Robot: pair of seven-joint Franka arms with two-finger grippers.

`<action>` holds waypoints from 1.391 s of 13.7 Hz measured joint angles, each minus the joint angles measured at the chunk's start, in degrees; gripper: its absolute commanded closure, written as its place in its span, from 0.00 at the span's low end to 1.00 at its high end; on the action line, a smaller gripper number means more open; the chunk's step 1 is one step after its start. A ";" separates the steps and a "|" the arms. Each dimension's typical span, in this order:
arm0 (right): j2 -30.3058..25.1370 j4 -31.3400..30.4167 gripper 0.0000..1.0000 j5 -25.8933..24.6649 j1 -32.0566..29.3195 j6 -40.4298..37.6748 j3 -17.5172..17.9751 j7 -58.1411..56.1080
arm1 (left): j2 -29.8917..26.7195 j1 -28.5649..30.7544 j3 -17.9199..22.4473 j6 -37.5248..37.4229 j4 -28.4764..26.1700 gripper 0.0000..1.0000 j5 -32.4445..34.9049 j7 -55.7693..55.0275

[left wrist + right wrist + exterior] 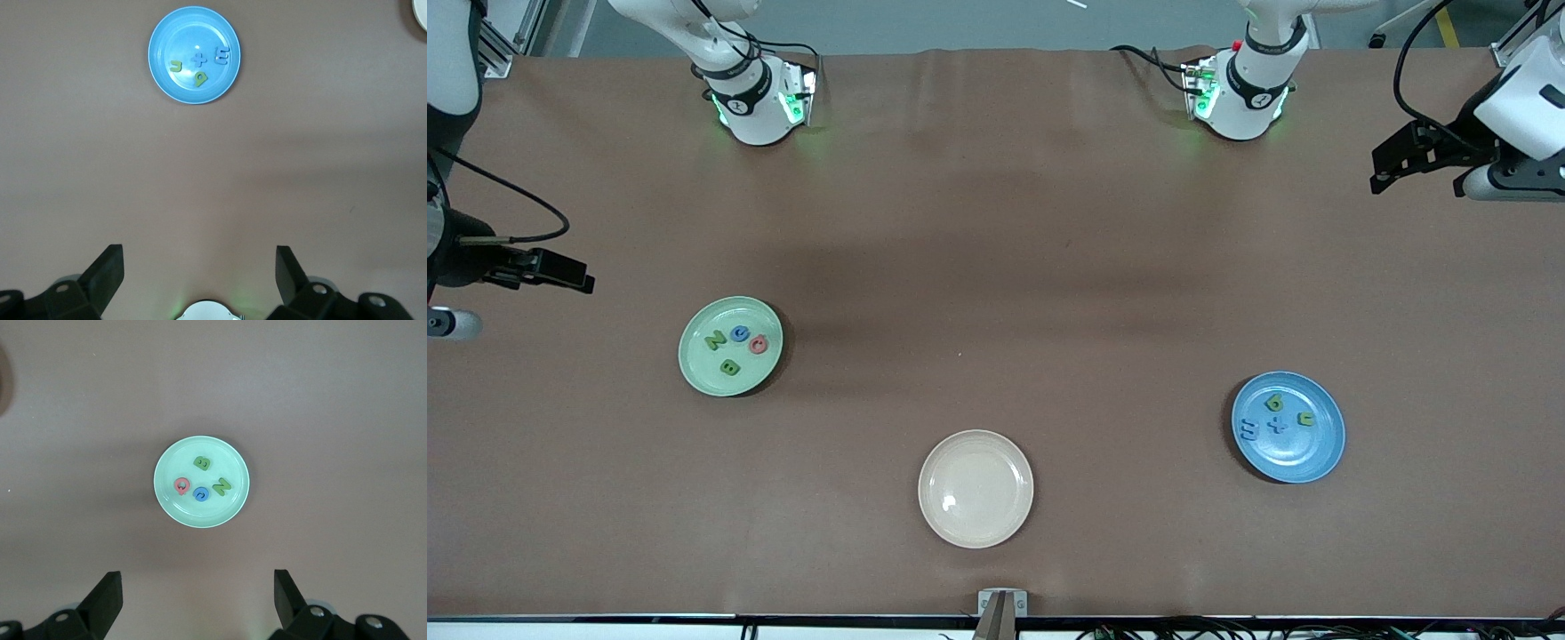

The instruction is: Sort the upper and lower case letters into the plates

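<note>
presently, item one: pale green plate [730, 346], round and shallow, on the brown bench [996, 267] toward the right arm's end. it holds four small letter pieces: a green n [715, 340], a blue piece [739, 333], a pink piece [759, 344] and a green b [730, 366]; which letters the blue and pink pieces are is hard to read.

item two: blue plate [1288, 427], like in size, toward the left arm's end and nearer the front camera than the green one. it holds two green pieces, a blue plus-shaped piece [1279, 425] and a blue piece [1249, 432] at its rim; their characters are hard to make out.

item three: cream plate [975, 488], nothing in it, between the two and nearest the front camera, well apart from both.

room: wide bare bench lies around every plate and between plates and arm bases.

left hand [1423, 164], fingers apart, holding nothing, up over the bench edge at the left arm's end. right hand [547, 269], fingers apart, holding nothing, over the bench edge at the right arm's end; its arm is partly cut off by the front view's border.
</note>
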 measured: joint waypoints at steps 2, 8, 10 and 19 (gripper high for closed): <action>-1.35 -1.07 0.00 -0.02 0.01 0.14 -0.08 0.00 | -0.68 0.01 0.26 0.22 -0.88 0.00 0.00 0.00; -6.65 -4.26 0.00 -0.03 -0.13 -0.30 -0.35 0.00 | -0.70 -0.07 0.26 2.30 -1.13 0.00 0.00 0.08; -7.74 -4.78 0.00 -0.05 -0.28 -0.43 -0.49 0.00 | -0.70 -0.07 0.27 2.43 -1.13 0.00 0.04 0.09; -12.25 -8.47 0.00 -0.01 -0.65 -0.50 -0.66 0.00 | -0.51 0.02 0.61 2.95 -0.59 0.00 0.05 0.09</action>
